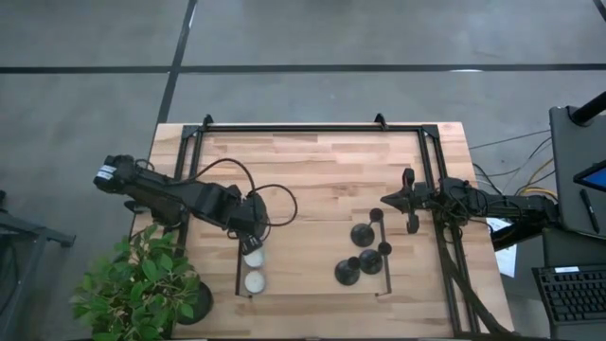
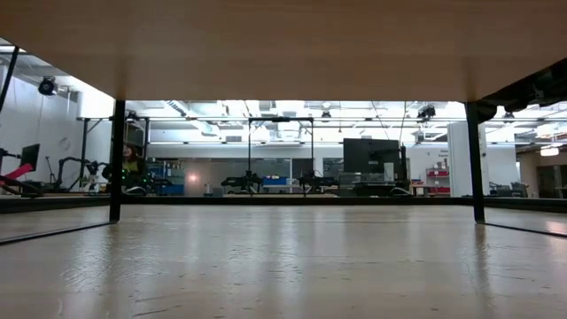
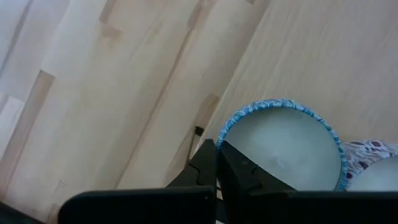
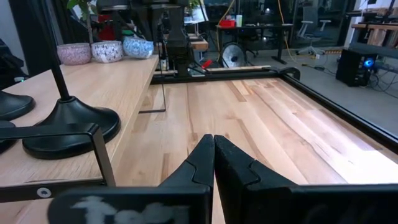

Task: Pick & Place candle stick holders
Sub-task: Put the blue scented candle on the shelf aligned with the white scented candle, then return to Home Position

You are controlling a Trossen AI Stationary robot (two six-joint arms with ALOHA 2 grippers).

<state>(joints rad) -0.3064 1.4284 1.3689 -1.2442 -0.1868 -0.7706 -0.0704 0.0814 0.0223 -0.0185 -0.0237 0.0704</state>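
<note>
Black candle stick holders (image 1: 363, 251) sit nr my worktop's (image 1: 322, 161) front edge; left gripper (image 1: 252, 248) clenched over tealights (image 1: 254, 270), right gripper (image 1: 386, 200) clenched, empty.

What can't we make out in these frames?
- Low view: no holders or candles appear; only the bare table, part of an arm and the room.
- High view: the candle stick holders overlap as dark shapes; their top cups show only as small discs.
- Left wrist view: the left gripper and picture edge cut off the candle.
</note>
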